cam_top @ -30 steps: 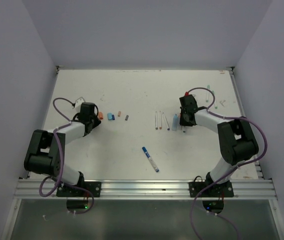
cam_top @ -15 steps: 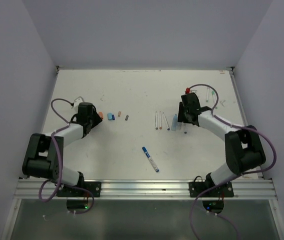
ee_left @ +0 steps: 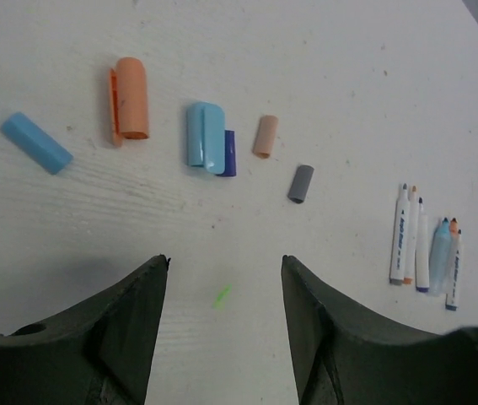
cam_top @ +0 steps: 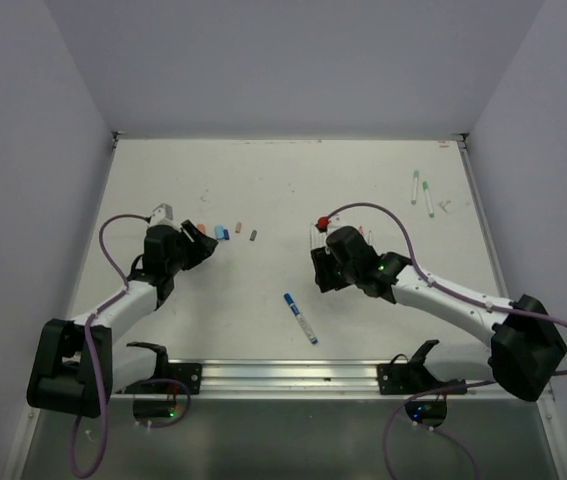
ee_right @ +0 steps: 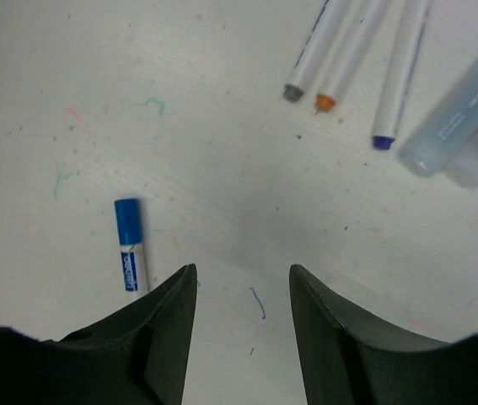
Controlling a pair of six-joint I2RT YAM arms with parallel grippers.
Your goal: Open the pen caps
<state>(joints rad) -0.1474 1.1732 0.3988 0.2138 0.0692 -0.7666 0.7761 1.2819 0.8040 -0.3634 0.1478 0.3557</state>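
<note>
The left gripper (cam_top: 199,246) sits low over the left of the table (cam_top: 263,180), jaws parted a fair way and holding nothing. In its wrist view only bare tabletop and a small green mark show between the fingers (ee_left: 129,329). The loose caps lie spread from its 10 to its 1 o'clock, all clear of the gripper. A light blue cap (ee_left: 36,143) is farthest left, then an orange cap (ee_left: 129,99). Next a second light blue cap (ee_left: 205,135) touches a dark blue cap (ee_left: 228,155), followed by a tan cap (ee_left: 265,136) and a grey cap (ee_left: 301,183).

In the top view a blue pen (cam_top: 300,318) lies alone at 5 o'clock from the grey cap, with its cap on. The capped end points to 11 o'clock.

The right gripper (cam_top: 321,272) hangs at the pen's 1 o'clock, jaws about half open and empty. In its wrist view the blue pen is near 9 o'clock, apart from the fingers (ee_right: 167,329). At 1 o'clock three uncapped pens (ee_right: 323,46) lie side by side, with grey, orange and blue tips. Two pale blue barrels (ee_right: 462,110) touch each other at 2 o'clock.

Two green pens (cam_top: 415,187) rest far right, at 2 o'clock from the right gripper and well apart from it.
</note>
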